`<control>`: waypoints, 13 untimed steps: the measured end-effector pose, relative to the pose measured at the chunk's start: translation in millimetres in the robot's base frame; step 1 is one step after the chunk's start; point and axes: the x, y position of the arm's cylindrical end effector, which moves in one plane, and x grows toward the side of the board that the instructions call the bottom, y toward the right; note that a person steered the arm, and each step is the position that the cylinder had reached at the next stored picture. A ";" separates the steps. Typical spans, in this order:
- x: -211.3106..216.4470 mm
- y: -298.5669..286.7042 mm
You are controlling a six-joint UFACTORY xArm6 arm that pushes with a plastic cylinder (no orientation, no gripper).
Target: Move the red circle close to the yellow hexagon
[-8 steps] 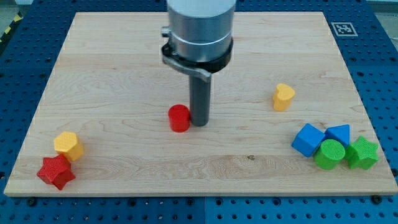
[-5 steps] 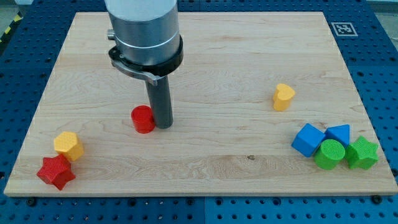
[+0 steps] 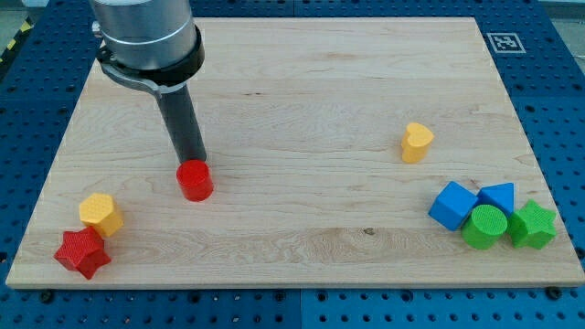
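Note:
The red circle (image 3: 195, 180) lies on the wooden board (image 3: 302, 110) at the left of centre. My tip (image 3: 192, 162) stands right behind it, at its upper edge, touching or nearly touching it. The yellow hexagon (image 3: 101, 214) sits near the board's lower left corner, well to the lower left of the red circle. A red star (image 3: 81, 253) lies just below the hexagon, touching it.
A yellow heart (image 3: 417, 143) lies at the right of centre. At the lower right sit a blue cube (image 3: 453, 205), a blue block (image 3: 498, 197), a green cylinder (image 3: 485, 226) and a green star (image 3: 533, 225), close together.
My tip has moved to the view's left, pushing the red circle left and slightly down. It went from the circle's right side to just behind it.

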 end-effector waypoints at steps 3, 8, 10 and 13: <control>15.6 31.7; 68.2 1.1; 69.1 -20.5; 1.7 49.5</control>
